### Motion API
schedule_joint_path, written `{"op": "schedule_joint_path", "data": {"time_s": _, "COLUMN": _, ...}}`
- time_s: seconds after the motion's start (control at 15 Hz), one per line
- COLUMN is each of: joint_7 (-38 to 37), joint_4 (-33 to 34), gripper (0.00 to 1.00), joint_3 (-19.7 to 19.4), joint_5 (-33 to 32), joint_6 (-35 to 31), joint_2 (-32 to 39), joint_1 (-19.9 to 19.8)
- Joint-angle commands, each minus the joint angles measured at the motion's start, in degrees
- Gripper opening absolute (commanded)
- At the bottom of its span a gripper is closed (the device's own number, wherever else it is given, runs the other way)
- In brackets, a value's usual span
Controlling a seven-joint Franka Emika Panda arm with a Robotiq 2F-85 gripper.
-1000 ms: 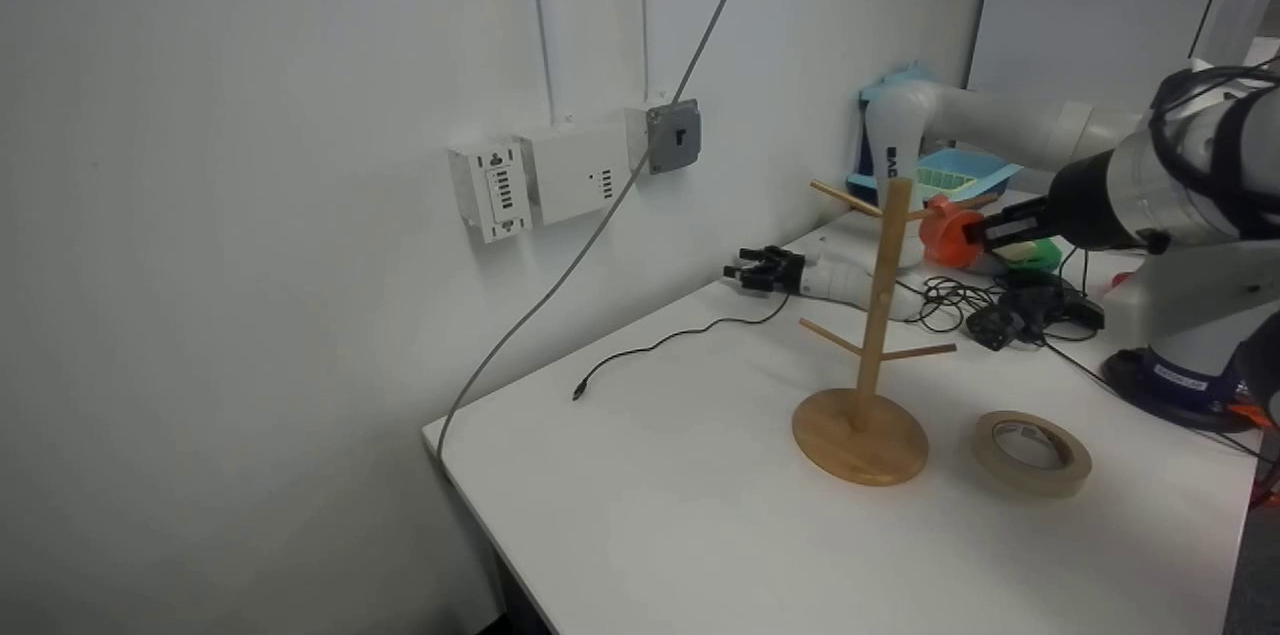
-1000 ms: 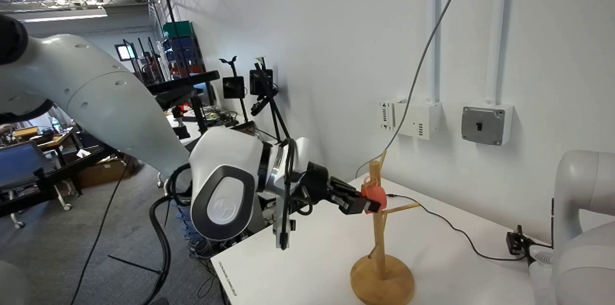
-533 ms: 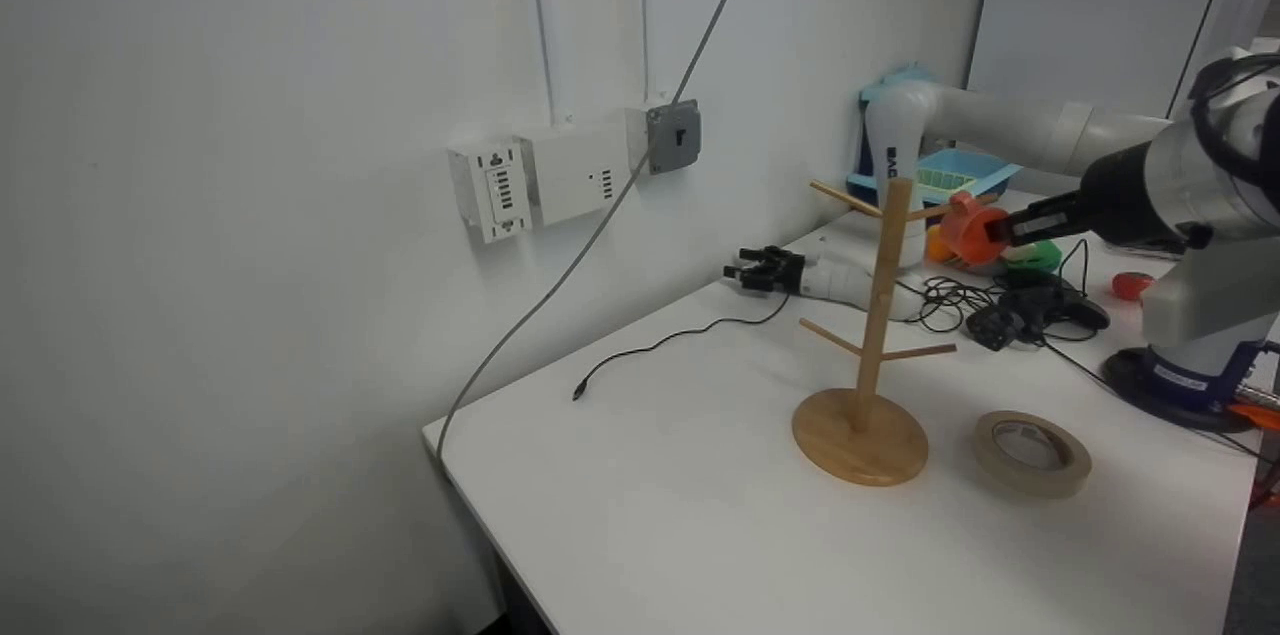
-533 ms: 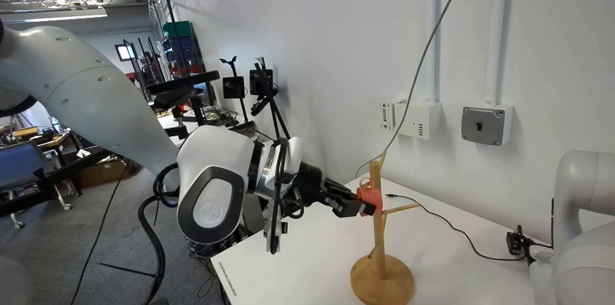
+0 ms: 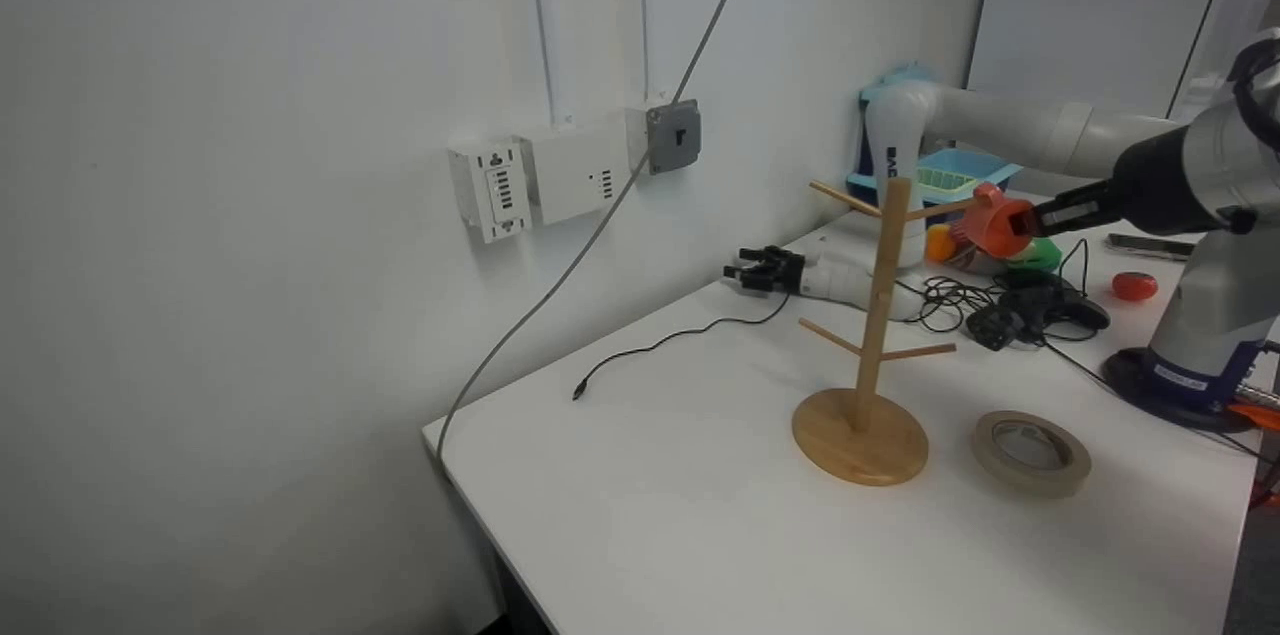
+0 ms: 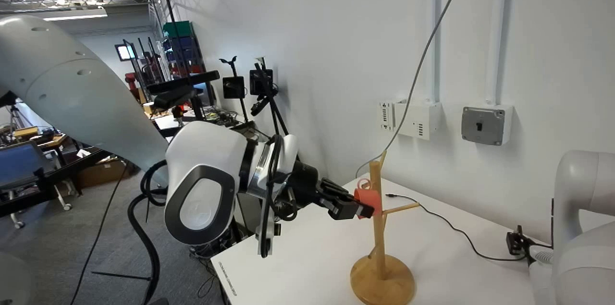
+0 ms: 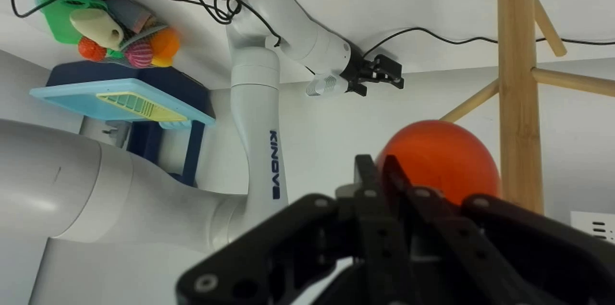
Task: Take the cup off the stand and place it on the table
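One smooth orange-red plastic cup (image 7: 444, 156), and the claw (image 7: 378, 164) is clamped on its wall near the rim, with one finger (image 7: 442, 228) looking to be inside it. It's up off the counter (image 5: 700, 505), right beside the stand (image 7: 519, 103): pale grained wood, disc base, straight pole, skinny angled pegs. Can't tell if the handle's clear of the peg. A beige tape roll (image 5: 1042, 482) lies flat near the base. Further back there's a netted bundle (image 7: 103, 29) of bright lumpy bits, then a light-blue tray (image 7: 77, 97) holding a yellow-green slotted insert (image 7: 144, 106).
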State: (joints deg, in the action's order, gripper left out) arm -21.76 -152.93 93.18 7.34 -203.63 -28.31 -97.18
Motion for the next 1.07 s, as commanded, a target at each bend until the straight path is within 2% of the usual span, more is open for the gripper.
{"op": "schedule_joint_path", "data": {"time_s": 0.0, "joint_7": 4.0, "joint_4": -1.7, "gripper": 0.02, "joint_3": -4.2, "joint_5": 1.3, "joint_6": 2.1, "joint_2": 2.7, "joint_1": 4.3}}
{"op": "schedule_joint_path", "data": {"time_s": 0.27, "joint_7": 5.6, "joint_4": -3.0, "gripper": 0.02, "joint_3": -8.8, "joint_5": 1.1, "joint_6": 3.6, "joint_2": 4.0, "joint_1": 8.7}}
{"op": "schedule_joint_path", "data": {"time_s": 0.33, "joint_7": 4.1, "joint_4": -3.1, "gripper": 0.02, "joint_3": -9.8, "joint_5": -0.9, "joint_6": 3.6, "joint_2": 3.7, "joint_1": 9.1}}
{"op": "schedule_joint_path", "data": {"time_s": 1.0, "joint_7": 4.1, "joint_4": -4.1, "gripper": 0.02, "joint_3": -19.7, "joint_5": -2.4, "joint_6": 4.9, "joint_2": 4.4, "joint_1": 16.4}}
